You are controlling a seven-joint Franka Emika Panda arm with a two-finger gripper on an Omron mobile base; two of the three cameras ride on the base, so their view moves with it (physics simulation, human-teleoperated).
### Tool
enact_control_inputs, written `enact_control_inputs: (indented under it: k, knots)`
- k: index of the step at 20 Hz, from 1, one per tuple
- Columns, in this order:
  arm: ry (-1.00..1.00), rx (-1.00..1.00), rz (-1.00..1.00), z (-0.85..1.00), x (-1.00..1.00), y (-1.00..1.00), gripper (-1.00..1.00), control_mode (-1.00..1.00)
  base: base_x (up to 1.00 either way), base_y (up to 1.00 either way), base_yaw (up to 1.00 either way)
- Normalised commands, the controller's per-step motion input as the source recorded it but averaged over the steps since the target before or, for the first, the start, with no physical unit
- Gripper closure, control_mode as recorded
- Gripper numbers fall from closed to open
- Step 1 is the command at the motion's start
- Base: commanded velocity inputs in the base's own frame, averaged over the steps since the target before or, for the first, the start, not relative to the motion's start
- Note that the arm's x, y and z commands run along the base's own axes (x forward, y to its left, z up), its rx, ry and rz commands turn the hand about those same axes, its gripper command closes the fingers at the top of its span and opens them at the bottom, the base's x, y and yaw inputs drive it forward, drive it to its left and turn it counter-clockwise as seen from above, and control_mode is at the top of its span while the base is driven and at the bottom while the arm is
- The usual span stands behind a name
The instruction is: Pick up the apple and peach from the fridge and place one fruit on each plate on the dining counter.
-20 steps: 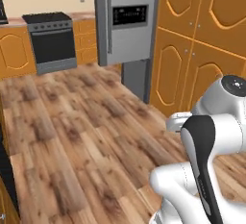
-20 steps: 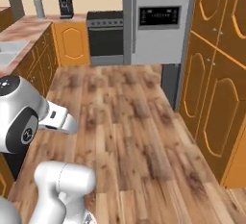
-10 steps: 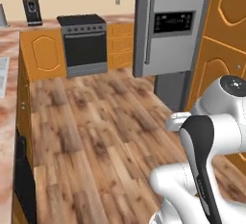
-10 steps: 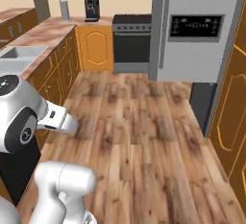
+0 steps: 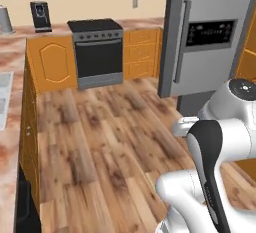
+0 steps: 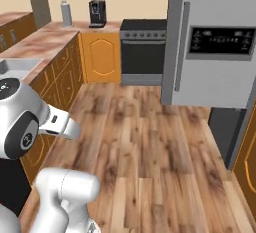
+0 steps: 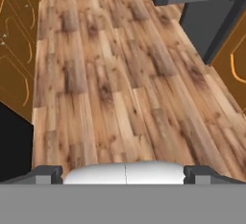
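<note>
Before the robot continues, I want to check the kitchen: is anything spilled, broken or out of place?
Nothing stands out but the fridge door. The wooden floor looks clean, the fridge door is open, and the stove and coffee machine stand straight.

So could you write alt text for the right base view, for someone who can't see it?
A tall grey fridge stands open at the right of a simulated kitchen with a wood-plank floor. Beside it sit a dark oven and orange cabinets under a marbled counter; the robot's white arm rises at lower left.

Grey fridge (image 5: 210, 37), black stove (image 5: 97, 52), orange cupboards (image 6: 102, 54), brown plank floor (image 7: 120, 88)
</note>
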Motion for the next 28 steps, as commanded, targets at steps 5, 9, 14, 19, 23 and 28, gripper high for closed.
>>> enact_control_inputs:
  k: [5,9,14,19,23,28]
  knots:
    - [0.00,0.00,0.00,0.00,0.00,0.00,-1.00,1.00,0.89,0.06,-0.05]
    - [0.00,0.00,0.00,0.00,0.00,0.00,-1.00,1.00,0.74,0.18,-0.19]
    - [0.00,0.00,0.00,0.00,0.00,0.00,-1.00,1.00,0.64,0.31,-0.28]
    - [0.00,0.00,0.00,0.00,0.00,0.00,-1.00,1.00,0.55,0.52,-0.28]
    - [0.00,0.00,0.00,0.00,0.00,0.00,-1.00,1.00,0.46,0.55,-0.28]
    - [0.00,0.00,0.00,0.00,0.00,0.00,-1.00,1.00,0.44,0.57,-0.28]
